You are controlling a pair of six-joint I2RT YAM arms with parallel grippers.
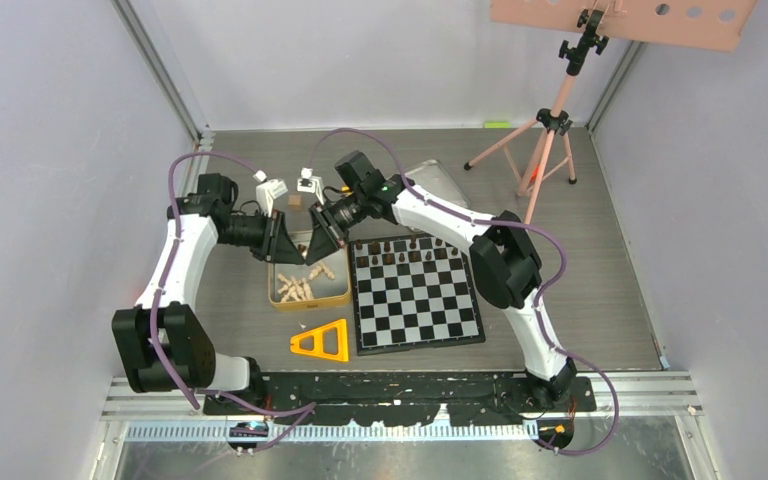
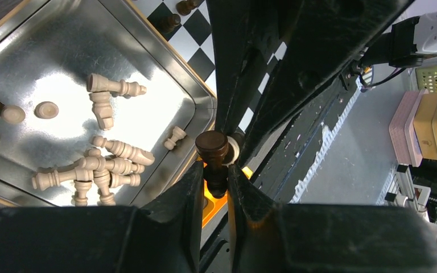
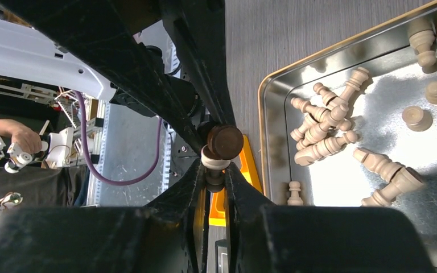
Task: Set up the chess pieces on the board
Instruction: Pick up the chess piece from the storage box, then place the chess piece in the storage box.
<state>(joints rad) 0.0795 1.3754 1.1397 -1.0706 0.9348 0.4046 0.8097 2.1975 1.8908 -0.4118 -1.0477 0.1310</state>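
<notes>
Both grippers meet tip to tip above the gold tin [image 1: 335, 297]. My left gripper [image 1: 303, 256] [image 2: 216, 173] is shut on a dark brown chess piece [image 2: 213, 149], gripped by its stem. My right gripper [image 1: 313, 260] [image 3: 215, 175] is shut on the stem of a piece with a pale base [image 3: 215, 162], which presses against the dark piece's round base [image 3: 226, 142]. Several pale chess pieces [image 2: 99, 170] [image 3: 324, 125] lie loose in the tin. The board [image 1: 415, 305] lies right of the tin, with dark pieces [image 1: 405, 244] along its far rows.
A yellow block [image 1: 322, 342] lies in front of the tin, near the arm bases. A silver tin lid [image 1: 440, 180] sits behind the board. A pink tripod [image 1: 550, 130] stands at the back right. Grey walls enclose the table on three sides.
</notes>
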